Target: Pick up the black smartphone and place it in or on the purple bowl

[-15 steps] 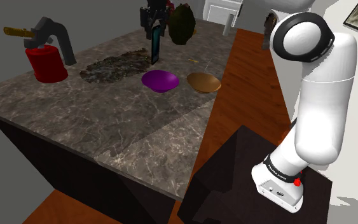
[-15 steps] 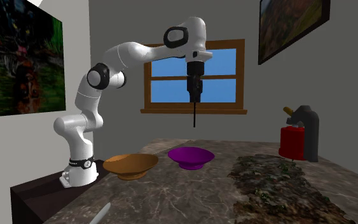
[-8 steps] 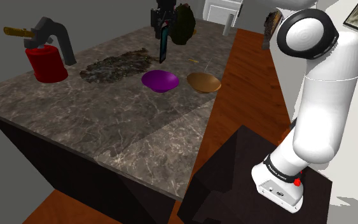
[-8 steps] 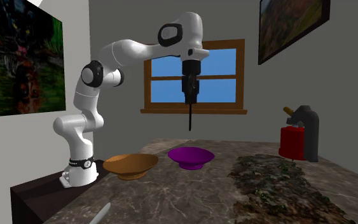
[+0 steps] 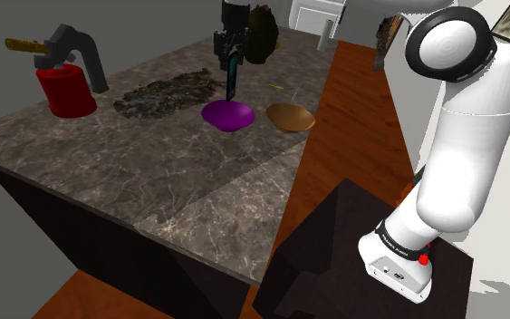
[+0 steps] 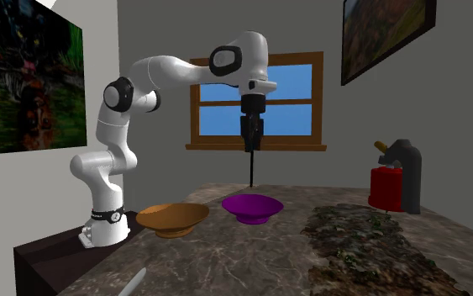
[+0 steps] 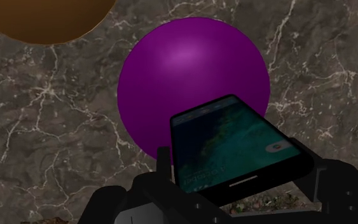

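Marbled dark table [image 5: 153, 181] is carrying the purple bowl [image 5: 228, 115], with a brown bowl [image 5: 290, 116] sitting at its 3 o'clock in the shoulder view. Overhead, the tool [image 5: 231, 53] is clamping the black smartphone [image 5: 233, 83] by its upper end. The phone is hanging edge-down at the purple bowl's 12 o'clock, probably lining up for a release into it.

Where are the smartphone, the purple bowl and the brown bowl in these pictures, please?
smartphone [image 7: 234, 143], wrist view, middle of its lit screen.
purple bowl [image 7: 184, 70], wrist view, its bare inside beyond the phone.
brown bowl [image 5: 290, 116], shoulder view, middle of its inside.
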### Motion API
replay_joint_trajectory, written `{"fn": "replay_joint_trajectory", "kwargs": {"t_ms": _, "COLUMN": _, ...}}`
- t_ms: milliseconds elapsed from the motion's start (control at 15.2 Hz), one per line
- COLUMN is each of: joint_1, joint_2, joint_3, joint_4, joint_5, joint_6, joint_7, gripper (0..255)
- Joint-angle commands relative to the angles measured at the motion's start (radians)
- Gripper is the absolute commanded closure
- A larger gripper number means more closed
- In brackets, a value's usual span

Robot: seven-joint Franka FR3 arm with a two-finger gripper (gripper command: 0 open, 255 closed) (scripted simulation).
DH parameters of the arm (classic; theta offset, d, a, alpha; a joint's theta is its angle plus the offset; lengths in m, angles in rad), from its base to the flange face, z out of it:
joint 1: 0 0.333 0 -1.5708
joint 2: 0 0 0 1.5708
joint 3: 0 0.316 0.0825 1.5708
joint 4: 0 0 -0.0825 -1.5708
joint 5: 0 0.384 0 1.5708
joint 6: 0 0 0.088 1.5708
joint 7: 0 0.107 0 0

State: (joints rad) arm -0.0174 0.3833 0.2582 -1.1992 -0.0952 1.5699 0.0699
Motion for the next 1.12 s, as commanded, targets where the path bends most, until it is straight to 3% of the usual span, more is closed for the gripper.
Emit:
{"fn": "replay_joint_trajectory", "kwargs": {"t_ms": 0, "joint_1": -0.004, "joint_2": -0.010, "joint_3": 0.000, "joint_4": -0.041, "joint_5": 0.002, "joint_6": 0.031, "joint_7": 0.000, "gripper": 255}}
{"fn": "replay_joint_trajectory", "kwargs": {"t_ms": 528, "joint_1": -0.014, "joint_2": -0.031, "joint_3": -0.001, "joint_4": -0.181, "joint_5": 0.007, "joint_6": 0.151, "joint_7": 0.000, "gripper": 255}}
{"fn": "replay_joint_trajectory", "kwargs": {"t_ms": 990, "joint_1": -0.014, "joint_2": -0.031, "joint_3": -0.001, "joint_4": -0.181, "joint_5": 0.007, "joint_6": 0.151, "joint_7": 0.000, "gripper": 255}}
{"fn": "replay_joint_trajectory", "kwargs": {"t_ms": 1056, "joint_1": -0.014, "joint_2": -0.031, "joint_3": -0.001, "joint_4": -0.181, "joint_5": 0.007, "joint_6": 0.151, "joint_7": 0.000, "gripper": 0}}
